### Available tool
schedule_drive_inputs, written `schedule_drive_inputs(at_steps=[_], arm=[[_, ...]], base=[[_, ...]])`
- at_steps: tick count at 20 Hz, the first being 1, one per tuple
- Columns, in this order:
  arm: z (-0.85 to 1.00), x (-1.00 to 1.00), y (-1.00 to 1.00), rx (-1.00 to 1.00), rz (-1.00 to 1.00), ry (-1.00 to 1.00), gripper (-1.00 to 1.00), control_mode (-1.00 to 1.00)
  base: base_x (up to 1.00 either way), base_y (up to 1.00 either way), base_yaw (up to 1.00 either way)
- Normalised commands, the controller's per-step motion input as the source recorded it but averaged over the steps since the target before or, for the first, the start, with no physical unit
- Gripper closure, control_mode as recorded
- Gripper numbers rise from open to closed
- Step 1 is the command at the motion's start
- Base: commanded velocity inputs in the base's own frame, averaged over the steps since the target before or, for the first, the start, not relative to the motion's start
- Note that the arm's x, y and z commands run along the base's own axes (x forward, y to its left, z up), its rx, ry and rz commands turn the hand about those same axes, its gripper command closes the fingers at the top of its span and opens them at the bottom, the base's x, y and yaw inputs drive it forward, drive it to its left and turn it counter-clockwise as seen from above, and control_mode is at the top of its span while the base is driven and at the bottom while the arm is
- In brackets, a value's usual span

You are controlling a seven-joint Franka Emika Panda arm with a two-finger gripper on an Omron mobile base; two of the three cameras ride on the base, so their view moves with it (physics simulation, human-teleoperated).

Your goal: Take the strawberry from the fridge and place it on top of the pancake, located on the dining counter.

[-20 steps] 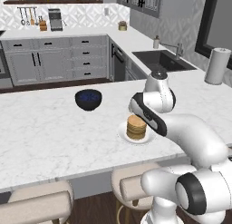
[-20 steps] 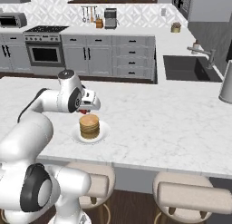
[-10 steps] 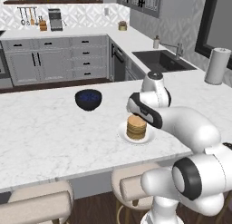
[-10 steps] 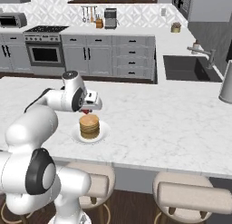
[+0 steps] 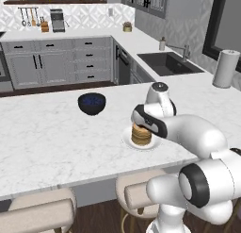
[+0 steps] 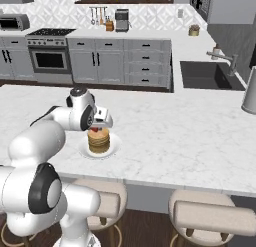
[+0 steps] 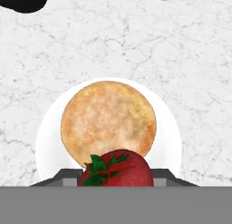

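Between the closed jaws the strawberry (image 7: 114, 168) is held, directly above the pancake (image 7: 108, 119), whose centre lies slightly forward of the fruit; plate (image 7: 170, 141) on dining counter (image 7: 181, 46).

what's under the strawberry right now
In the hand view the strawberry, held in the gripper, hangs over the near edge of the pancake stack on its white plate. The part of pancake and plate beneath the berry is covered.

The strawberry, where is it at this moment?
The strawberry is held in the gripper just above the pancake on its white plate, on the dining counter; it is not yet released.
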Motion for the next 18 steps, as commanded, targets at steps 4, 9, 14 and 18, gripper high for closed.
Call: schedule_drive_inputs(at_steps=[4, 9, 14, 18], arm=[[-0.10, 0.22, 0.00, 0.00, 0.00, 0.00, 1.00, -1.00], [-0.10, 0.36, 0.01, 0.00, 0.00, 0.00, 1.00, -1.00], [-0.20, 0.11, 0.02, 0.00, 0.00, 0.01, 1.00, -1.00], [-0.23, 0.00, 0.05, 0.00, 0.00, 0.01, 1.00, -1.00]], base=[[0.00, 0.00, 0.00], [0.00, 0.00, 0.00], [0.00, 0.00, 0.00], [0.00, 0.00, 0.00]])
